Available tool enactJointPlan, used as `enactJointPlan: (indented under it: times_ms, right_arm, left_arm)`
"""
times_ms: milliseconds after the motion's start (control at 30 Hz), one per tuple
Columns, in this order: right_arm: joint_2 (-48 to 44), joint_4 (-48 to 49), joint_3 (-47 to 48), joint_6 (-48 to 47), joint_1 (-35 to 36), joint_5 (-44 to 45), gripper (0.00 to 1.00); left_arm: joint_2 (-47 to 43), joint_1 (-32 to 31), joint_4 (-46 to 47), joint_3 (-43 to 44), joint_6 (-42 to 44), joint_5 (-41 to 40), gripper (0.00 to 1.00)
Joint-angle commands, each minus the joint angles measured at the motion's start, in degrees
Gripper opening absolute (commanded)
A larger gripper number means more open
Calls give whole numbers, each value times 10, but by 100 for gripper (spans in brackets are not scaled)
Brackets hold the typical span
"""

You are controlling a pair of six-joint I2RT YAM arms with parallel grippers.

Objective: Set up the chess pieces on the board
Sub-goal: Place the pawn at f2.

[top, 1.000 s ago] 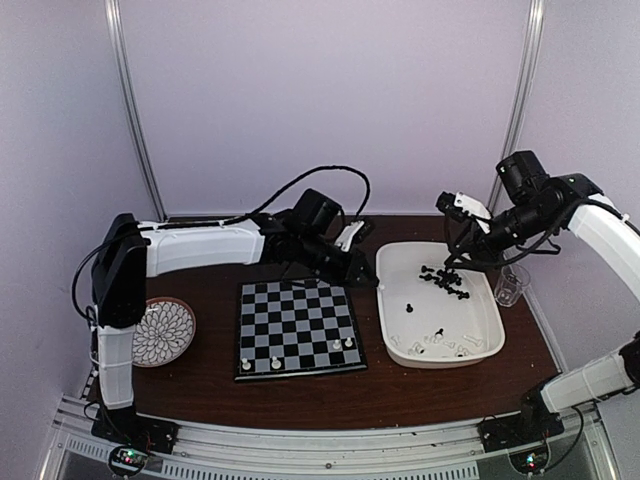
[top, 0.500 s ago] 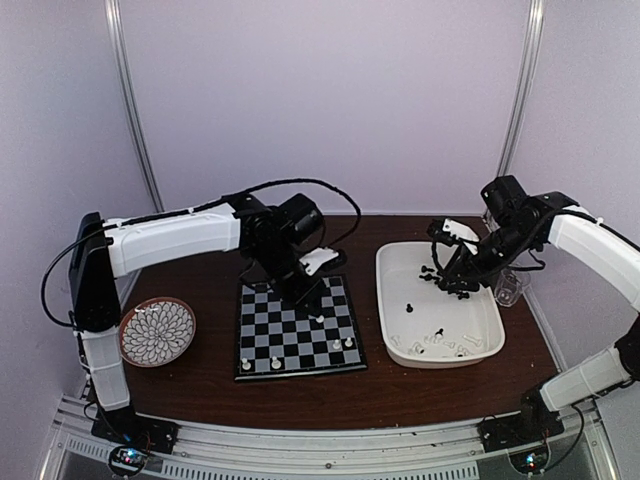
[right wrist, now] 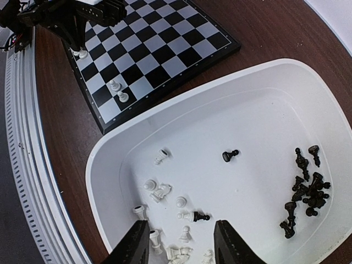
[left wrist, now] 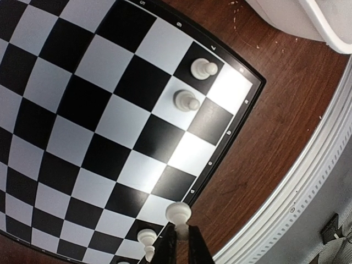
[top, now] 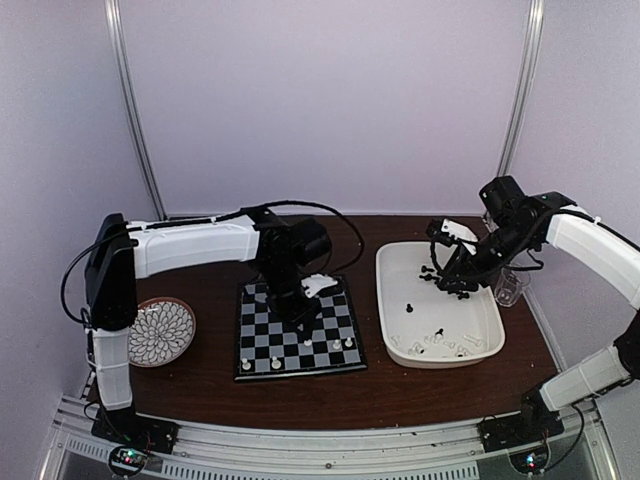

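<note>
Setup looks barely begun: four white pieces [top: 335, 345] stand at the near edge of the board [top: 297, 330], the left gripper [left wrist: 179, 228] clenches a white pawn [left wrist: 179, 210] above it, and the right gripper [right wrist: 181, 228] gapes over the tray [right wrist: 187, 99] holding the rest.

Brown table [top: 430, 392] carries board [top: 260, 342], white tray [top: 462, 318], patterned plate [top: 160, 332], clear cup [top: 510, 288]

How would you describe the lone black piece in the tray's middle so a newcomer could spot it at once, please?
Find the white tray right of the board. Its far end holds clustered black pieces, its near rim white pieces. The lone black piece lies between them on bare floor, touching nothing.
</note>
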Motion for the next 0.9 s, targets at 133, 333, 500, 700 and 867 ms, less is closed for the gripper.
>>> enactJointPlan:
  times_ms: [133, 333, 500, 700, 867]
  right_arm:
    - [-3, 6, -2, -4, -3, 3, 43]
    - [-8, 5, -4, -3, -3, 5, 43]
    - [-7, 6, -5, -4, -4, 8, 43]
    - [-8, 6, -5, -4, -3, 7, 43]
    - [-9, 6, -7, -4, -3, 8, 43]
  left_arm:
    - [42, -12, 32, 33, 3, 1, 7]
    - [58, -13, 46, 40, 3, -20, 7]
    - [67, -13, 52, 41, 0, -14, 7]
    - [80, -14, 54, 47, 0, -20, 7]
    - [91, -14, 53, 53, 1, -15, 7]
